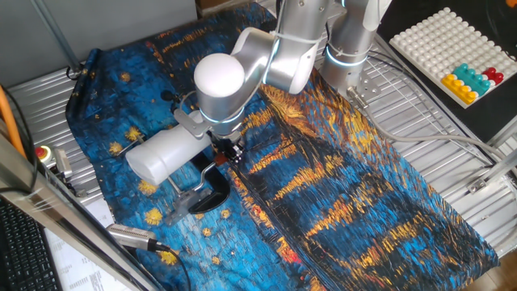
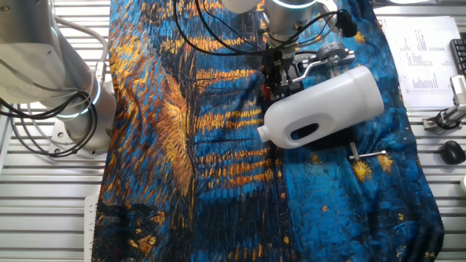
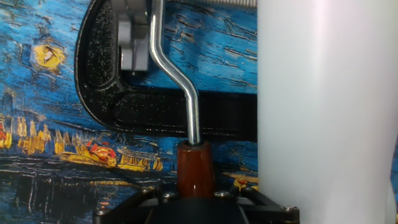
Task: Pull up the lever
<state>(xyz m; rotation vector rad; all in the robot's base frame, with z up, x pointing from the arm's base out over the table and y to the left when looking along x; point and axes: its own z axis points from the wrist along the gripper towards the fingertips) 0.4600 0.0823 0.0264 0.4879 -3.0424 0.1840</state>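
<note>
One lever (image 3: 176, 74) with one dark-red knob (image 3: 195, 171), one white bottle (image 2: 328, 106), one black base (image 3: 99, 68); the tool (image 3: 196, 208) pinches the knob.

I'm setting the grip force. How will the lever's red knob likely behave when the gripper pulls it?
The knob looks smooth and glossy, so it may slip under a light grip. It's cylindrical, so it might rotate between the fingers. The lever is thin bent metal, probably stiff, likely swinging about its base rather than flexing.
</note>
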